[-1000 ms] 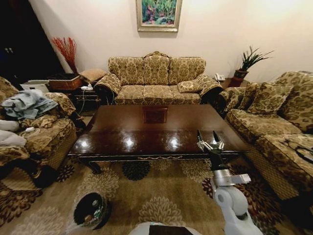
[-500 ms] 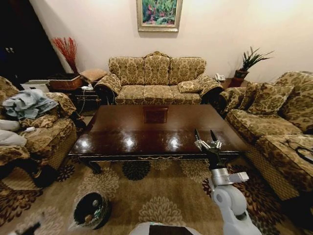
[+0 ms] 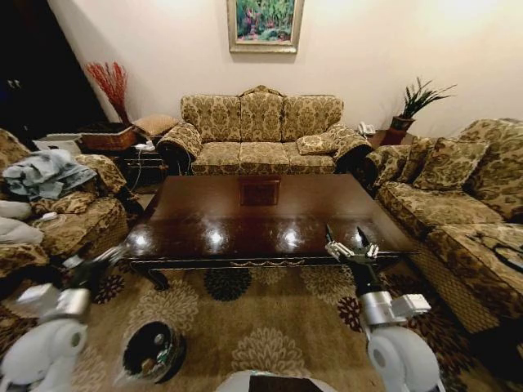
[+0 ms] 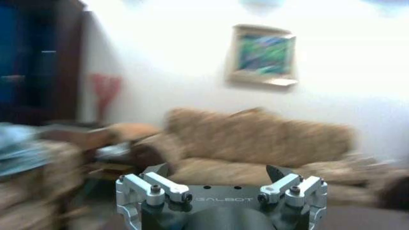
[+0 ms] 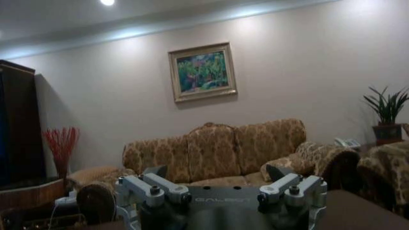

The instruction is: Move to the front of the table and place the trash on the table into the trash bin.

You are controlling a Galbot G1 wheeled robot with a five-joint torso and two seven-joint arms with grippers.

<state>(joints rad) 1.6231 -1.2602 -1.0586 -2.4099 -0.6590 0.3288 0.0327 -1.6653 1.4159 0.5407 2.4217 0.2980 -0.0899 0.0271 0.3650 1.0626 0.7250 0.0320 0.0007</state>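
Since half a second ago, the left arm is coming up into the head view at the lower left, where before only a dark sliver showed at the bottom edge; the left gripper (image 3: 114,251) is now pointing toward the near left corner of the table (image 3: 260,224). It is blurred there, but the left wrist view shows the left gripper (image 4: 217,173) with its two dark fingertips standing wide apart and nothing between them. The right gripper (image 3: 345,238) is sitting a little farther right than it was, over the near right part of the tabletop, its fingers spread wide and empty; the right wrist view shows the same gap at the right gripper (image 5: 217,171), which is facing the sofa (image 5: 217,151) and the framed painting (image 5: 203,72) on the wall.

The table is lying straight ahead of the robot on the patterned carpet (image 3: 270,331), its glossy top reflecting the ceiling lights, with a square panel (image 3: 260,191) near its far edge. The trash bin (image 3: 153,352) is standing on the carpet at the lower left, well apart from the table's near edge and just beside the left arm. Inside its clear liner some small bits of trash (image 3: 155,358) are lying, with green and white among them, too small to tell apart.
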